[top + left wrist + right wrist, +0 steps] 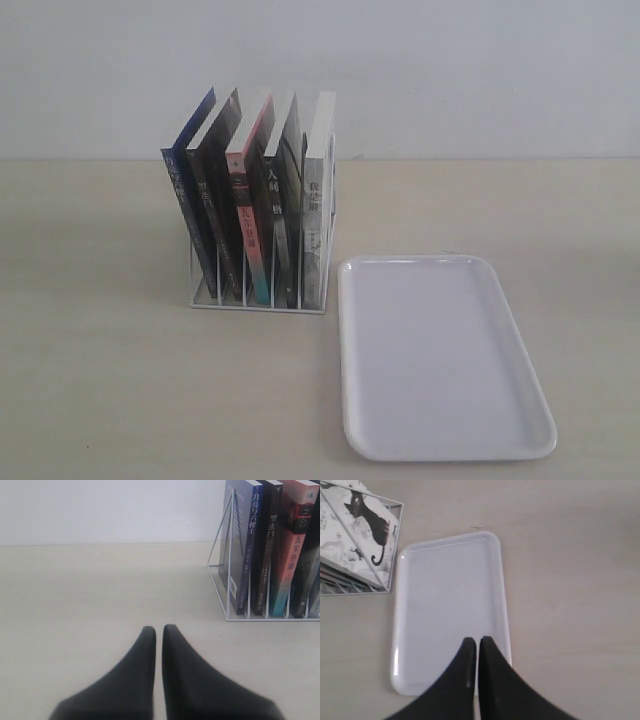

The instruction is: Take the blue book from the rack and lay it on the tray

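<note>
At the leftmost slot of the small white wire rack (258, 306), the thin blue-spined paperback book (185, 215) stood leaning, untouched, with the flat white plastic tray (440, 350) just beside the rack. The left gripper (159, 629) and right gripper (474, 641) each had jaws closed on nothing. The book looked light, slightly floppy and smooth-covered, so pinching its exposed top edge near the spine seemed soundest.

You are looking at a pale beige tabletop (100, 380) with a faint wood grain, running back to a plain white wall (450, 70). The two meet in a straight line. Your light is soft and even, with only faint shadows.
</note>
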Available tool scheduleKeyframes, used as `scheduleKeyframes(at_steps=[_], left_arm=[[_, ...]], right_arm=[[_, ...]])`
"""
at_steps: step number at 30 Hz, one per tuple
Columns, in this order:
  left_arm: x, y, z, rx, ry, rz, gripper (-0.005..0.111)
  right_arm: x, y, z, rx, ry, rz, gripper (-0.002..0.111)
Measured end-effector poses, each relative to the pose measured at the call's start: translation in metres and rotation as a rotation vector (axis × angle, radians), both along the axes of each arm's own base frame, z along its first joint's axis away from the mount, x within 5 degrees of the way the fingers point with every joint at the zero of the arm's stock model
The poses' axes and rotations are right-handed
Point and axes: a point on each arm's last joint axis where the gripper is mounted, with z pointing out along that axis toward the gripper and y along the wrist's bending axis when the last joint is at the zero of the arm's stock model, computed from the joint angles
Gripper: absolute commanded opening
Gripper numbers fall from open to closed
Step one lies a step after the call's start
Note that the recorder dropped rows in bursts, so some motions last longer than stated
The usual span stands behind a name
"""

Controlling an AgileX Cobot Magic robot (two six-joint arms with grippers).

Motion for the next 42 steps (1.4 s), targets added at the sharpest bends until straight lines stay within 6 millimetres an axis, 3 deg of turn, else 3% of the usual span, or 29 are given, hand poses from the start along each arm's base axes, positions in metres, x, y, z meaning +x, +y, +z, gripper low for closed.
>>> scheduleKeyframes(at_steps=[8, 14, 19, 20, 26, 29, 31, 34, 36, 42], left_arm=[[0.000, 0.000, 0.000, 0.000, 0.000, 0.000, 0.004], [0.000, 0.000, 0.000, 0.000, 0.000, 0.000, 0.004], [0.000, 0.000, 0.000, 0.000, 0.000, 0.000, 0.004], [0.000, 0.000, 0.000, 0.000, 0.000, 0.000, 0.004], [0.000, 0.000, 0.000, 0.000, 0.000, 0.000, 0.004], [0.000, 0.000, 0.000, 0.000, 0.000, 0.000, 0.004], [0.000, 0.000, 0.000, 0.000, 0.000, 0.000, 0.004], [0.000, 0.000, 0.000, 0.000, 0.000, 0.000, 0.004], [0.000, 0.000, 0.000, 0.000, 0.000, 0.000, 0.004], [0.000, 0.000, 0.000, 0.000, 0.000, 0.000, 0.004]], right_arm=[[0.016, 0.019, 0.014, 0.188, -0.186, 0.126, 0.001], [0.037, 0.036, 0.007, 0.245, -0.149, 0.224, 0.001], [0.052, 0.070, -0.005, 0.237, -0.119, 0.324, 0.001], [0.058, 0.088, -0.008, 0.228, -0.097, 0.368, 0.001], [0.084, 0.124, -0.003, 0.087, -0.031, 0.385, 0.001], [0.107, 0.139, 0.007, -0.022, 0.012, 0.332, 0.001], [0.120, 0.152, 0.013, -0.033, 0.038, 0.326, 0.013], [0.137, 0.165, 0.017, -0.021, 0.061, 0.314, 0.048], [0.154, 0.175, 0.013, -0.013, 0.075, 0.295, 0.048], [0.174, 0.196, 0.003, -0.080, 0.076, 0.275, 0.048]])
